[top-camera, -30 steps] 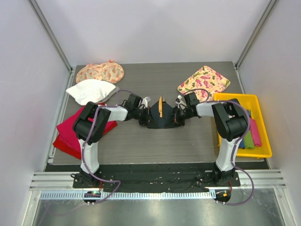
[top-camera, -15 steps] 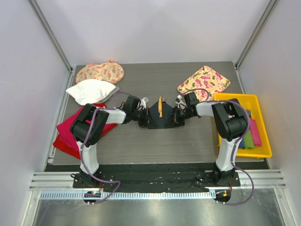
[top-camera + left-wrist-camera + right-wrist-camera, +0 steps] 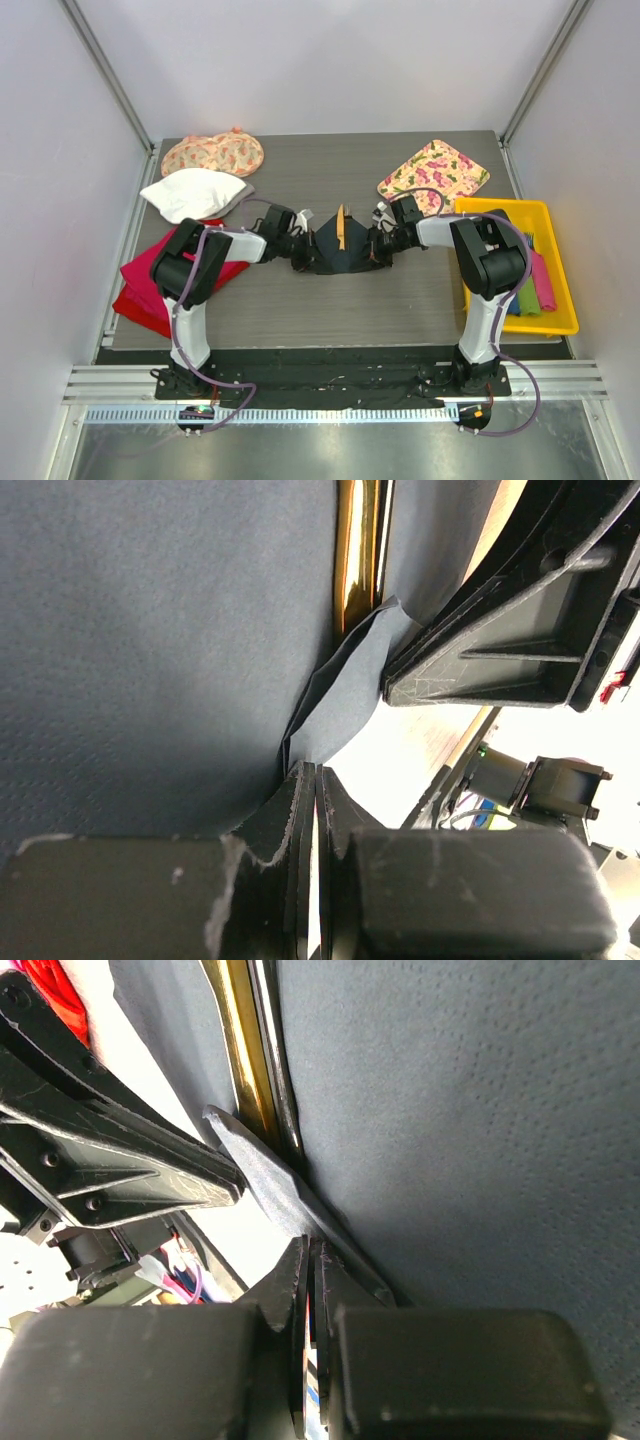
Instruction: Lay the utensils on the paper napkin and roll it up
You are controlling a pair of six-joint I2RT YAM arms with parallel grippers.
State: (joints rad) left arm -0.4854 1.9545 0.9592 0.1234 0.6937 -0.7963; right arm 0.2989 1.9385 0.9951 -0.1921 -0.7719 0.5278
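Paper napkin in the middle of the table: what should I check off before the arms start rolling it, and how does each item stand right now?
1. Left gripper shut on the paper napkin at its left edge: ok.
2. Right gripper shut on the opposite edge: ok.
3. Utensils lying with their ends under the napkin's folded edge: ok.
4. Every utensil on the napkin: cannot tell, only slim gold strips show.
5. Napkin untorn: cannot tell; it is creased near the left gripper.
6. Red cloth apart from the napkin: ok.
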